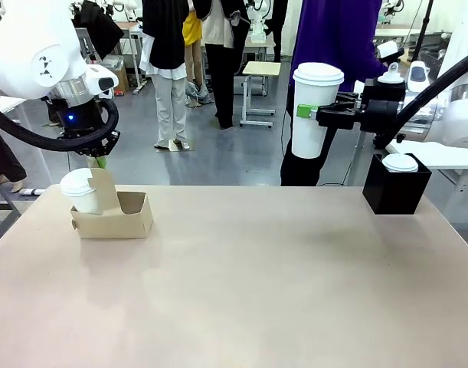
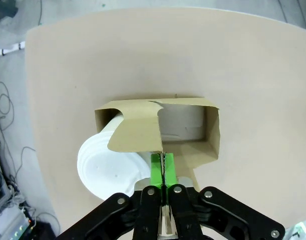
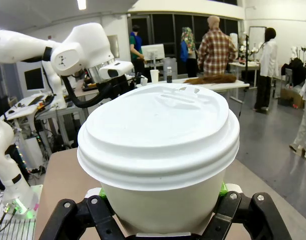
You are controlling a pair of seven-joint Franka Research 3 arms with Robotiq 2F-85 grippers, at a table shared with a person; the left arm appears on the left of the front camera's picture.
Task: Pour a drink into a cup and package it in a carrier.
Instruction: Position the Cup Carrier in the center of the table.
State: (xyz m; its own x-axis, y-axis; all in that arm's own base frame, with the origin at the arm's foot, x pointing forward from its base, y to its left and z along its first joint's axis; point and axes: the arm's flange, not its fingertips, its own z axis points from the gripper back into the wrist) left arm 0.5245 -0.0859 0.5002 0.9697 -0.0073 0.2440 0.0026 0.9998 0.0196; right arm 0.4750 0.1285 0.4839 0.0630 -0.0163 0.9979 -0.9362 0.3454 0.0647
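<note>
My left end effector (image 2: 163, 167) pinches the handle tab of the carrier (image 1: 134, 217), which rests on the counter (image 1: 256, 291) with one lidded cup (image 1: 79, 189) pocketed. My right end effector (image 1: 314, 115) clamps a second lidded cup (image 1: 317, 88) aloft, well apart.

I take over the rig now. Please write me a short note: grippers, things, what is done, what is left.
Left gripper: shut on the tab of the carrier, at the left of the table.
Right gripper: shut on a lidded cup, held in the air, far right.
Done: another lidded cup sits in one pocket.
Left: set the held cup in the free pocket.
</note>
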